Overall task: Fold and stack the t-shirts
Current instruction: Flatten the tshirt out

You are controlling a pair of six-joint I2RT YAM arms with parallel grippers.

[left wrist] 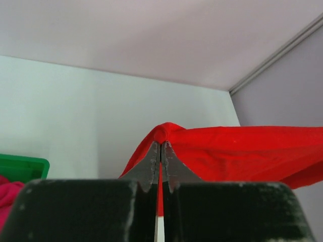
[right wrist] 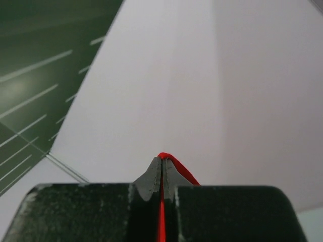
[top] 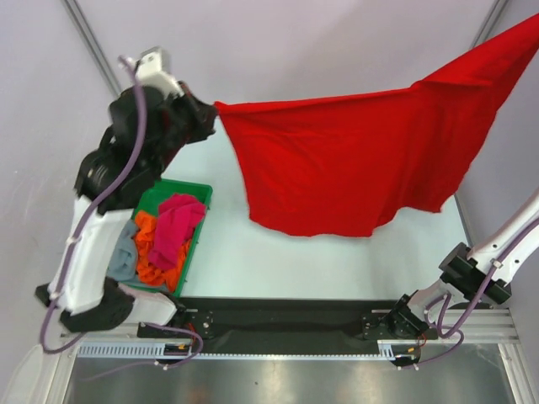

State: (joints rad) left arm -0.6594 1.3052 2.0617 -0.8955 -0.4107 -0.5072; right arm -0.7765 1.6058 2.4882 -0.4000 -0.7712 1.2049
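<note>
The left gripper (left wrist: 161,145) and right gripper (right wrist: 161,162) both pinch the red t-shirt (top: 354,160) (spread aloft). Its right corner runs off-frame.

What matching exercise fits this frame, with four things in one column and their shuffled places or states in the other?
Things:
1. red t-shirt
2. magenta-pink t-shirt
3. grey-blue t-shirt
4. left claw

Places or states:
A. topmost in the green tray
B. shut on a corner of cloth
C. spread out in the air
D. at the tray's left side

Pairs: 1-C, 2-A, 3-D, 4-B
</note>
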